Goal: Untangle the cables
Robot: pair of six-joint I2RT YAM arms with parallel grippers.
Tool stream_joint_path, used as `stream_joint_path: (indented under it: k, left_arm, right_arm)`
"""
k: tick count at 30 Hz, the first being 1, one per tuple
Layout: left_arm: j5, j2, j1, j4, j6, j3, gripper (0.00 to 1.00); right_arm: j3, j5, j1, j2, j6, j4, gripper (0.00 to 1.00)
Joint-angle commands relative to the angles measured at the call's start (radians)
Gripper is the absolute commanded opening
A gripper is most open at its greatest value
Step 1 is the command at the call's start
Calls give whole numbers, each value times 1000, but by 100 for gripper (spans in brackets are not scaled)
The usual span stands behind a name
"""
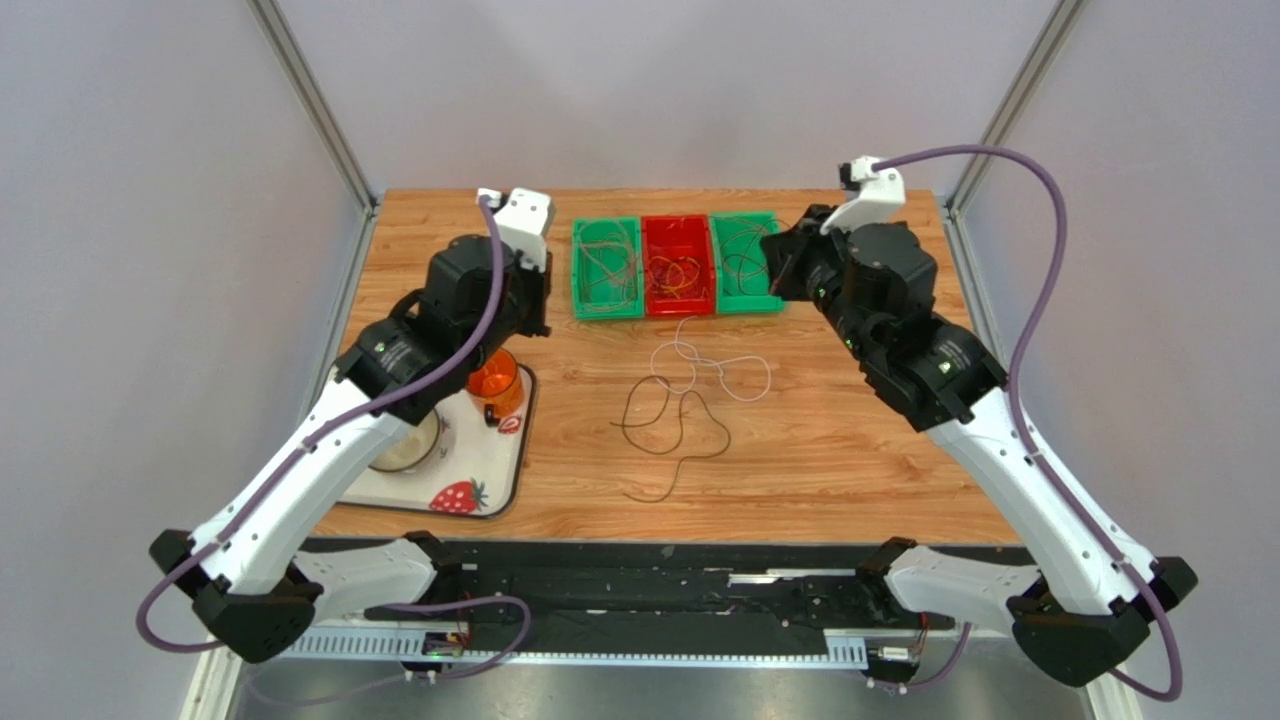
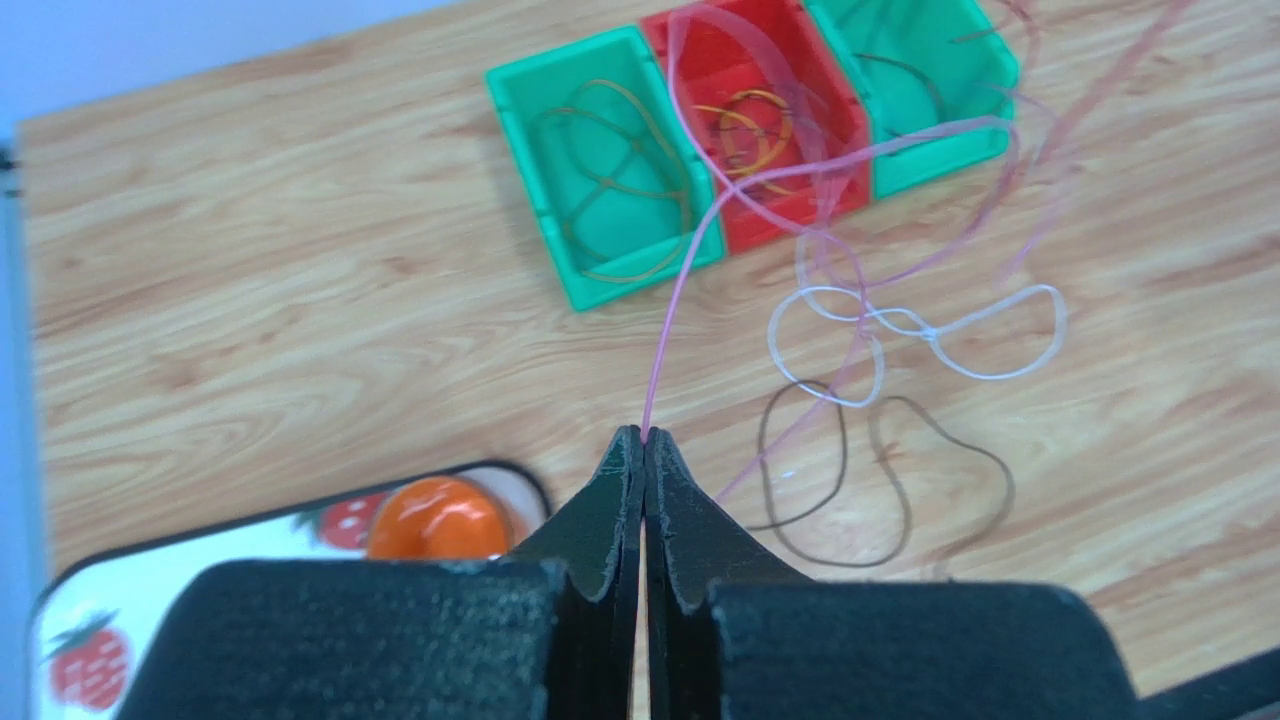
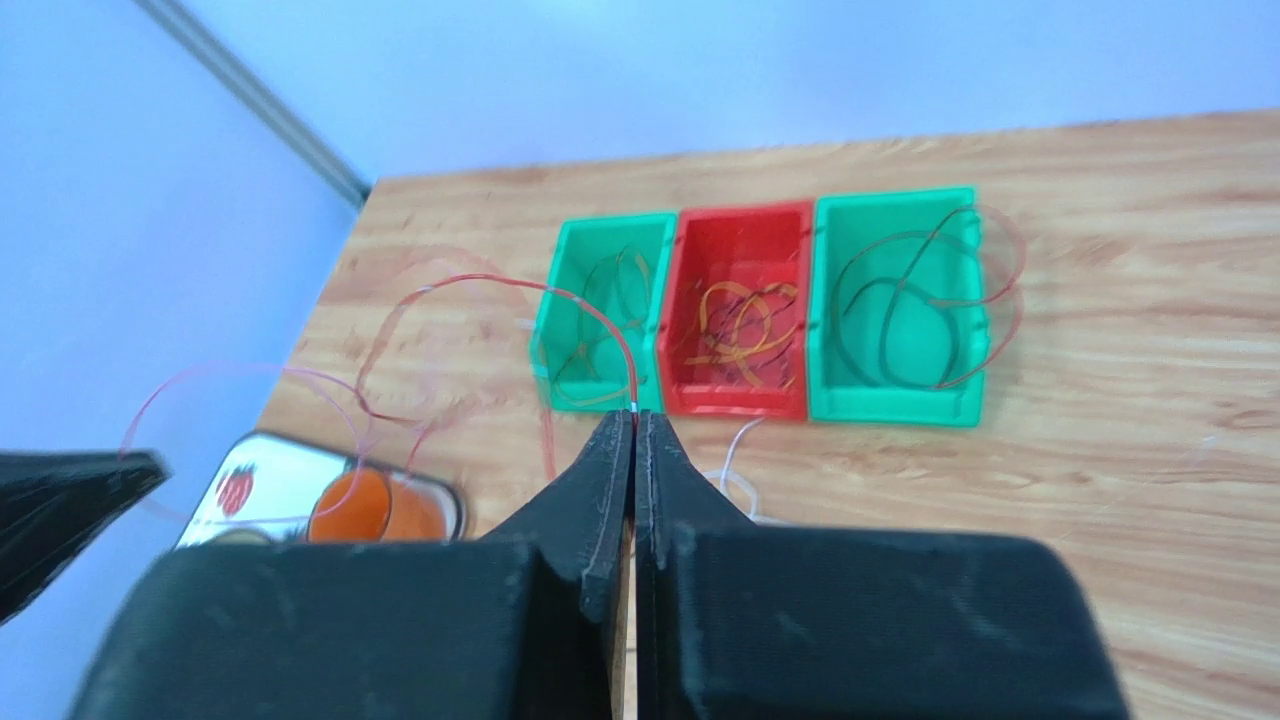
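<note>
The left gripper has its jaws pressed together on a thin red cable, which rises from the tips toward the red bin. The right gripper, jaws equally tight, pinches a red strand; whether it is the same wire cannot be told. More cables lie coiled in the red bin and in the green bins flanking it, while a whitish cable and a dark cable loop on the table just in front of the red bin
</note>
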Motion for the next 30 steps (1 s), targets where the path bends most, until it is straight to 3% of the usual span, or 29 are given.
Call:
stream_joint_path:
  k: [1, 8, 12, 20, 22, 26, 30]
  left_arm:
    - [-161, -75, 30, -130, 113, 58, 0]
    - [-169, -133, 98, -148, 142, 72, 0]
    - [-312, -107, 148, -161, 196, 92, 0]
    - [-259, -86, 418, -202, 164, 107, 0]
    - [-224, -96, 528, -202, 141, 119, 0]
    - [-71, -63, 563, -210, 76, 179, 0]
    - [263, -11, 561, -167, 9, 264, 0]
  right_arm:
    - [49, 149, -27, -53, -48, -40, 0]
    - [35, 126, -136, -73, -19, -40, 0]
    - [39, 117, -211, -55, 30, -35, 0]
    - [124, 72, -423, 63, 117, -72, 0]
    - [138, 4, -531, 74, 136, -81, 0]
    - [140, -130, -571, 77, 165, -37, 0]
    - [126, -205, -569, 83, 189, -7, 0]
